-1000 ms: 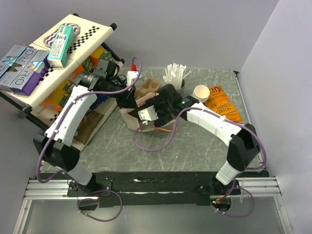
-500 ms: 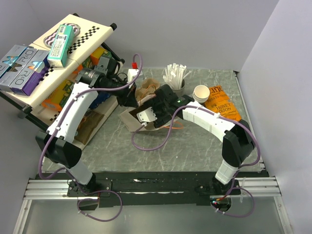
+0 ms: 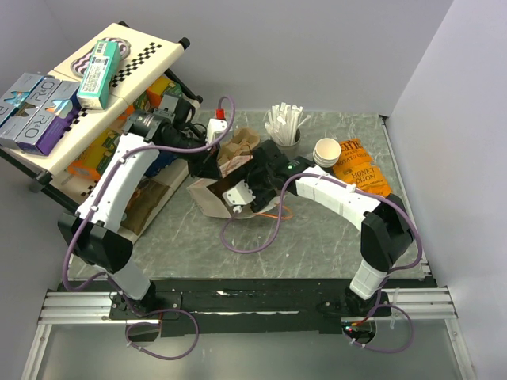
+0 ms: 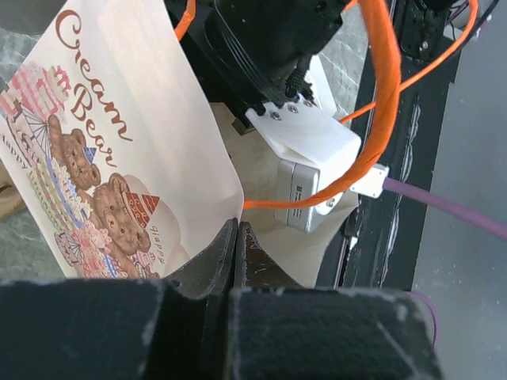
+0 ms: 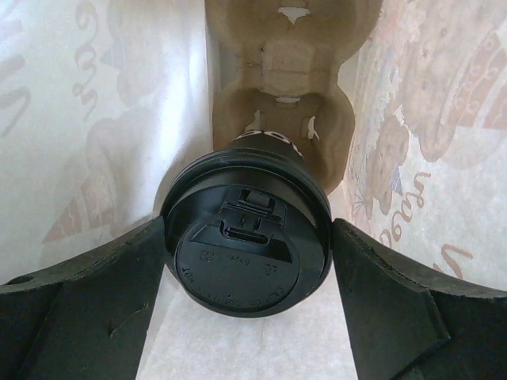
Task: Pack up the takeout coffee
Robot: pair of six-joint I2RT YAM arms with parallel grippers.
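Right wrist view gives us the clearest look: the takeout coffee (image 5: 245, 249) sits inside the paper bag (image 5: 95, 119). Its black lid faces us and its base is set in a well of the cardboard cup carrier (image 5: 285, 71). Its long axis runs straight away from the camera, from lid to base, deeper into the bag. The right gripper (image 5: 247, 237) has one finger pressed on each side of the lid, so we read it as gripping the cup with its jaws spread wide.

The bag's printed walls stand just outside both fingers, leaving little room to either side. The carrier's second well lies beyond the cup.

From the left wrist we see the left gripper (image 4: 238, 237) pinched tight on the bag's rim, with the bear print beside it and an orange cable (image 4: 380, 119) crossing close by.

From the top we find the bag (image 3: 207, 198) on the table (image 3: 333, 237) between the two arms. A shelf rack (image 3: 71, 103) stands just to its left. A cup of straws (image 3: 287, 127), a stack of white cups (image 3: 326, 150) and an orange packet (image 3: 360, 170) stand to the right, apart from the bag.
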